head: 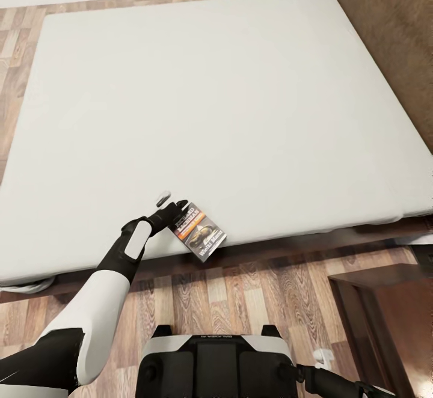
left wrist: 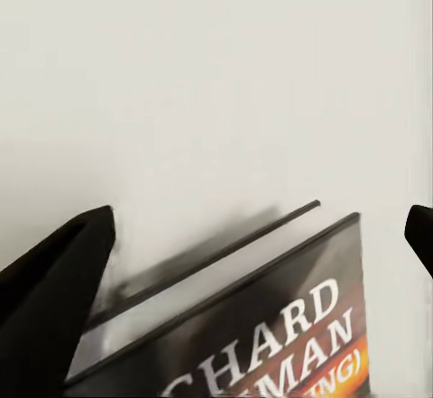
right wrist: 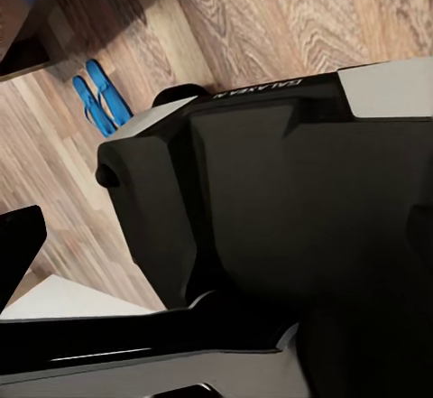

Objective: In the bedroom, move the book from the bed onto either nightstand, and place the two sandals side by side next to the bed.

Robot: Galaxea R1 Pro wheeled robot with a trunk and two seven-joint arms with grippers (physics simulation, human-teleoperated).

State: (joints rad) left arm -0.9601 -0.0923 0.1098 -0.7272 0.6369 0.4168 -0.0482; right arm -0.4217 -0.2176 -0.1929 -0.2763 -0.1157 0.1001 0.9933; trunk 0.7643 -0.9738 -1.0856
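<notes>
At the bed's (head: 210,115) near edge, the left gripper (head: 170,204) has its fingers spread around the book (head: 199,231), not yet closed; next, I judge, close, lift, carry to the nightstand (head: 385,308).

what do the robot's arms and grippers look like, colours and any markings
The left arm has glossy white shells over black joints, with a white pad near the wrist. The left gripper is black with one pale fingertip. In the right wrist view, black fingers frame the robot's black and white base, lettered GALAXEA.
</notes>
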